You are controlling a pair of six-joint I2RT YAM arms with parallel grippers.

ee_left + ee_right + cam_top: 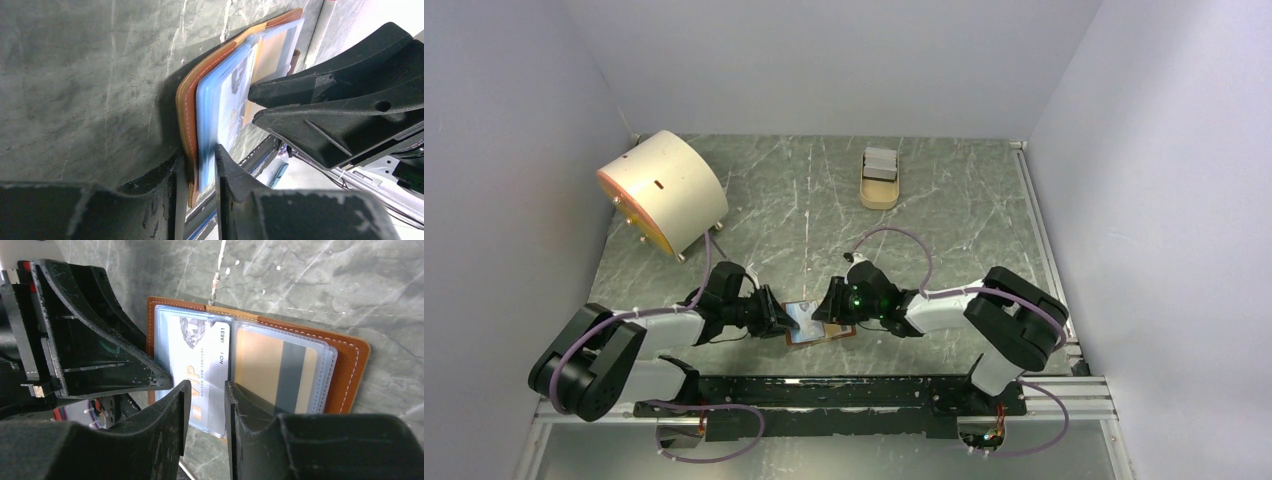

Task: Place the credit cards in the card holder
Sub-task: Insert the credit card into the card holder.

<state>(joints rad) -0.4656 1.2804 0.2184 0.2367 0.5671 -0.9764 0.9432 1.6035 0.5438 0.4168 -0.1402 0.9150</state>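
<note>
Card holder (pixel 816 325) lies open on the table (pixel 804 200), in the lower centre of the overhead view, with both of your grippers meeting over it. Its brown cover faces the table and the light blue sleeves face up.

Your left gripper (pixel 196 154) comes in from the left of that view. Its fingers (pixel 230 190) stand a narrow gap apart, astride the edge of the cover and the sleeve stack. You cannot tell from these views whether they press on it or only sit around it.

Your right gripper (pixel 207 390) comes in from the right, its jaws partly parted with the tips over the sleeves. Nothing is pinched between them. Through the gap you see a white card (pixel 200 355) in the left sleeve. A gold card (pixel 260 370) with a dark stripe fills the right sleeve.

More credit cards (pixel 881 160), pale grey, sit in the tan tray (pixel 881 200) at the upper centre of the overhead view, well apart from the card holder. A cream drum (pixel 664 190) stands at the upper left.
</note>
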